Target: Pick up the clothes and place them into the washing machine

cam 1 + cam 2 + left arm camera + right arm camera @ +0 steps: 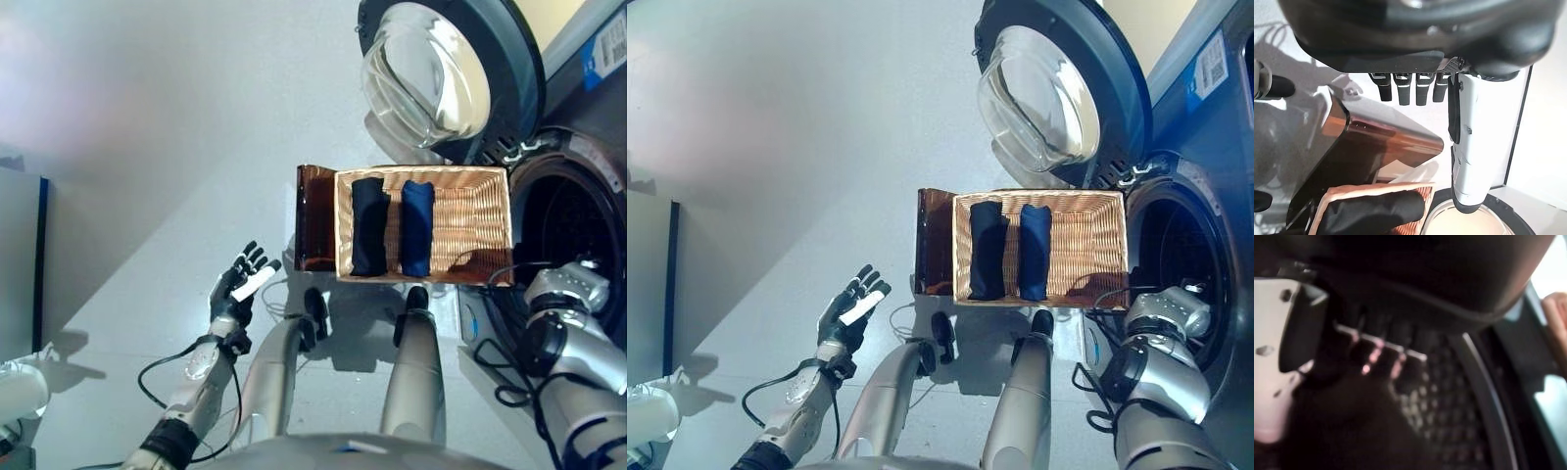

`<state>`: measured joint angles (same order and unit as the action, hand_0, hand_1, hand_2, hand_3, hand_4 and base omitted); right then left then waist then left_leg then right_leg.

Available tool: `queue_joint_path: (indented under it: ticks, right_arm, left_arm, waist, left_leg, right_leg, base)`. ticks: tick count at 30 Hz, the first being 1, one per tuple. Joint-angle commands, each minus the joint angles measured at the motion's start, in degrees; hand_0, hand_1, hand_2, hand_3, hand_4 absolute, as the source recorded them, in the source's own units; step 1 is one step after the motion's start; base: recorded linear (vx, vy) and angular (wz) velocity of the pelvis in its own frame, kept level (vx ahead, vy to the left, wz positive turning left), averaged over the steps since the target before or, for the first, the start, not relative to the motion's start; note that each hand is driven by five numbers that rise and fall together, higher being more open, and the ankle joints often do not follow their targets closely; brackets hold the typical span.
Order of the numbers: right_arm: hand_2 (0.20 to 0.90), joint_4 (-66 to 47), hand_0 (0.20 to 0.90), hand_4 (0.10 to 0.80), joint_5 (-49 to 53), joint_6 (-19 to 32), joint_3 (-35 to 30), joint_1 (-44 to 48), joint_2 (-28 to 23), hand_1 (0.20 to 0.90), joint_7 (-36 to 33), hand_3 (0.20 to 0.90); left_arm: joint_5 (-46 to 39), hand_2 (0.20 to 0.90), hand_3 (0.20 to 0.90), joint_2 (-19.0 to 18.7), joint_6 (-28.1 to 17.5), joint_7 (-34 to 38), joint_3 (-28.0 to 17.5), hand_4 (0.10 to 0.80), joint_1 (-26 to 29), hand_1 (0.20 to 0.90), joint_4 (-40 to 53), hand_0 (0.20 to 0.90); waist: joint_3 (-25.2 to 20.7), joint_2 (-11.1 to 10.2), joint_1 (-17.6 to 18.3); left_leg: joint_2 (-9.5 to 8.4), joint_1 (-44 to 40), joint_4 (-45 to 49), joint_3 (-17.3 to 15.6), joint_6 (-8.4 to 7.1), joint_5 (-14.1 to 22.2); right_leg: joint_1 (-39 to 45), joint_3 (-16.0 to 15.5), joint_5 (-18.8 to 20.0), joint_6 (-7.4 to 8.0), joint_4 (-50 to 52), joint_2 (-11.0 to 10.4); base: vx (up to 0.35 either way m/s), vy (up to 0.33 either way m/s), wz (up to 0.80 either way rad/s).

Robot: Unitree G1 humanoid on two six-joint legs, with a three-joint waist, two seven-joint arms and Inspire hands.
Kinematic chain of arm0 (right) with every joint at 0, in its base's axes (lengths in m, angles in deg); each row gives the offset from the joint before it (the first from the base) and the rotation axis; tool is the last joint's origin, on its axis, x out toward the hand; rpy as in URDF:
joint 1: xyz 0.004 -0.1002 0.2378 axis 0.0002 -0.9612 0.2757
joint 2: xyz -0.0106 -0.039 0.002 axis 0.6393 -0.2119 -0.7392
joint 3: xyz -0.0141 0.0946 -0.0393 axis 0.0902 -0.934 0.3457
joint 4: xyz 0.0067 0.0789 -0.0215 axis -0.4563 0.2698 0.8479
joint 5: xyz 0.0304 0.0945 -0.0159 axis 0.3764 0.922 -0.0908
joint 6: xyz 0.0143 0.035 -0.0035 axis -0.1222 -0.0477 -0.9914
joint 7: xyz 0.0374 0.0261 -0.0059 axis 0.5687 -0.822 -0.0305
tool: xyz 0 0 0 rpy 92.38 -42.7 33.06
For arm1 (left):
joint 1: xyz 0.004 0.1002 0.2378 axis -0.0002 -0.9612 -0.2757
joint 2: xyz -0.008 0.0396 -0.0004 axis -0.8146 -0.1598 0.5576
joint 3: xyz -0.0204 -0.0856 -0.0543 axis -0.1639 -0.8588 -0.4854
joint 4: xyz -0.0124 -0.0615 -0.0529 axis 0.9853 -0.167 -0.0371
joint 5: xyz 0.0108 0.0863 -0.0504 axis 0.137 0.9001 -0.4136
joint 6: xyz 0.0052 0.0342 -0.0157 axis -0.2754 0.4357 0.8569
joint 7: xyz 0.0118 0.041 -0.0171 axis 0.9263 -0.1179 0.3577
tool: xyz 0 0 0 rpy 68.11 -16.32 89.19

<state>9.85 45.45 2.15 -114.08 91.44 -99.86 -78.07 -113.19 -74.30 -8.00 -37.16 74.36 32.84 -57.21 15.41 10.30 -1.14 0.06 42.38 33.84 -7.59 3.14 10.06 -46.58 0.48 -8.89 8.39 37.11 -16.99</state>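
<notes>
right hand [1327,396] in washer drum [1176,264], seemingly to drop dark cloth; fingers unreadable | left hand [240,284] idle, fingers spread | two rolled garments [392,227] wait in wicker basket [480,220]

Laundry area, front-loading washing machine [578,211] at the right with its round glass door [446,73] swung open, wicker basket [470,230] of rolled dark clothes [369,225] on a brown stand [315,230], plain grey floor [147,127] to the left.
</notes>
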Motion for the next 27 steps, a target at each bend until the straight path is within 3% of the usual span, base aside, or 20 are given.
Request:
queue_joint_path:
  ticks: [1,2,3,4,16,23,27]
  right_arm:
    - [0.2,2.1,0.2,0.3,-3.8,4.6,0.6,-1.3,-10.0,0.2,0.3,0.2]
    - [0.2,2.6,0.2,0.3,-3.8,4.4,0.7,-1.3,-10.1,0.2,0.3,0.2]
    - [0.389,3.2,0.389,0.435,-3.7,4.1,0.8,-1.4,-10.3,0.389,0.3,0.389]
    - [0.9,3.7,0.9,0.8,-3.6,3.9,0.8,-1.4,-10.3,0.9,0.2,0.9]
    - [0.9,3.6,0.9,0.8,-0.7,1.7,3.7,-0.5,-5.9,0.9,3.8,0.9]
    - [0.9,1.2,0.9,0.8,-2.5,0.7,8.0,0.0,-0.1,0.9,5.9,0.9]
    - [0.9,3.3,0.9,0.8,-8.8,-3.3,12.8,-2.2,4.2,0.9,5.1,0.9]
  left_arm:
    - [1.9,0.9,0.9,-2.2,-2.9,-0.4,-0.7,0.8,0.0,0.9,2.8,0.9]
    - [1.8,0.9,0.9,-2.2,-3.0,-0.4,-0.8,0.8,0.1,0.9,2.8,0.9]
    - [1.8,0.9,0.9,-2.2,-3.1,-0.4,-0.9,0.8,0.2,0.9,2.9,0.9]
    - [1.8,0.9,0.9,-2.2,-3.0,-0.3,-1.0,0.8,0.2,0.9,2.9,0.9]
    - [0.4,0.9,0.9,-1.7,-2.9,0.2,-2.3,0.8,0.4,0.9,3.4,0.9]
    - [0.3,0.9,0.9,-1.7,-3.1,0.3,-2.9,0.8,0.2,0.9,3.6,0.9]
    - [0.9,0.9,0.9,-1.3,-3.5,0.6,-3.4,0.8,0.5,0.9,3.0,0.9]
  waist:
    - [-2.6,0.2,1.4]
    - [-2.6,0.2,1.4]
    - [-2.7,0.2,1.4]
    - [-2.7,0.2,1.4]
    - [-2.3,-0.8,1.3]
    - [-1.7,-1.8,1.1]
    - [-1.2,-2.5,1.1]
  left_leg:
    - [2.21,-2.9,0.7,4.6,-4.35,3.5]
    - [2.23,-2.9,0.7,4.6,-4.36,3.5]
    - [2.23,-2.9,0.8,4.5,-4.39,3.6]
    - [2.25,-2.9,0.9,4.5,-4.41,3.6]
    - [2.23,-2.4,1.7,4.7,-4.61,3.4]
    - [2.11,-3.1,1.8,4.6,-4.54,3.5]
    - [2.18,-3.9,1.2,4.2,-4.47,3.2]
  right_leg:
    - [2.8,-1.2,2.8,-1.49,-1.2,0.8]
    - [2.8,-1.2,2.8,-1.47,-1.2,0.8]
    - [2.8,-1.1,2.7,-1.49,-1.2,0.7]
    - [2.9,-1.1,2.7,-1.52,-1.1,0.7]
    - [3.7,-1.8,2.8,-1.83,-1.2,0.9]
    - [4.5,-1.7,3.2,-2.01,-1.4,0.9]
    - [5.5,-1.7,4.1,-1.91,-2.7,0.9]
  base:
    - [0.0,0.0,0.0]
    - [0.006,0.001,-0.03]
    - [0.01,0.001,-0.03]
    - [0.0,0.0,0.0]
    - [0.0,0.0,0.0]
    - [0.0,0.0,0.0]
    - [0.001,0.003,0.02]
